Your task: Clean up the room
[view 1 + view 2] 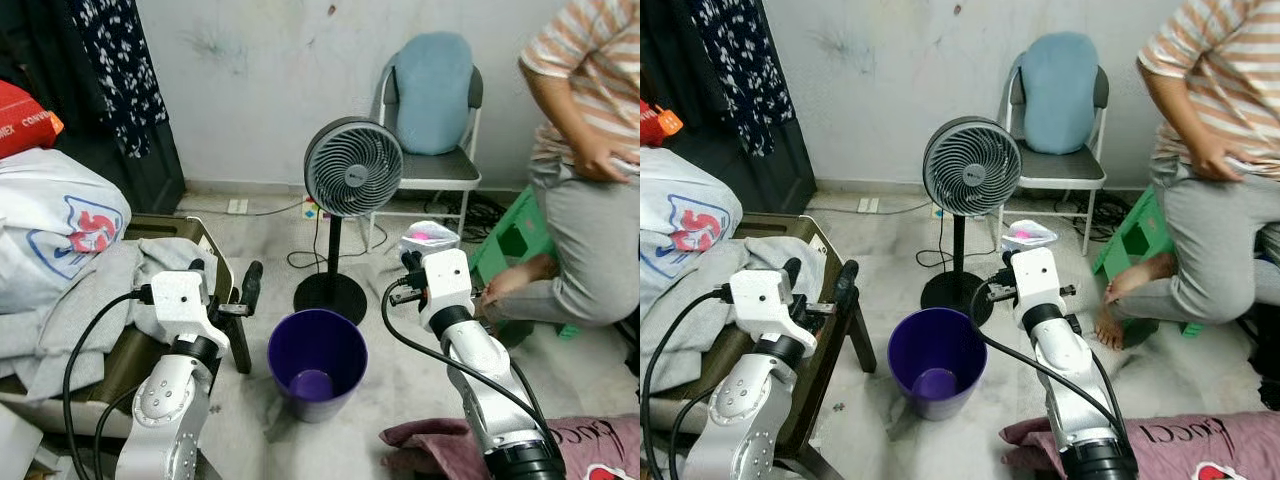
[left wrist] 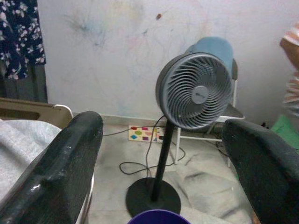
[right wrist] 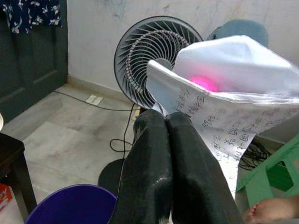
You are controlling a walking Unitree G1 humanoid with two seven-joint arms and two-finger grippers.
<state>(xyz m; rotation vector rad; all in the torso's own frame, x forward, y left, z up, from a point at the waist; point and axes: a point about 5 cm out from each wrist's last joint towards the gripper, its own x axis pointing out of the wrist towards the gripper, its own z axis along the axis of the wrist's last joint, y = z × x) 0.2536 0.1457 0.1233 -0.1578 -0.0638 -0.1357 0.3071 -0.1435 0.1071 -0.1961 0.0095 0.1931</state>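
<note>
Right gripper (image 3: 166,126) was pinched tight on a crumpled sheet of white paper held at 2 o'clock of the purple bin (image 1: 316,362), left gripper (image 2: 159,154) spread empty; disposal step, I judged, needing a carry over the rim.

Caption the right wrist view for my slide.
Right gripper pinches a sheet of white paper to the right of the purple bin.
</note>
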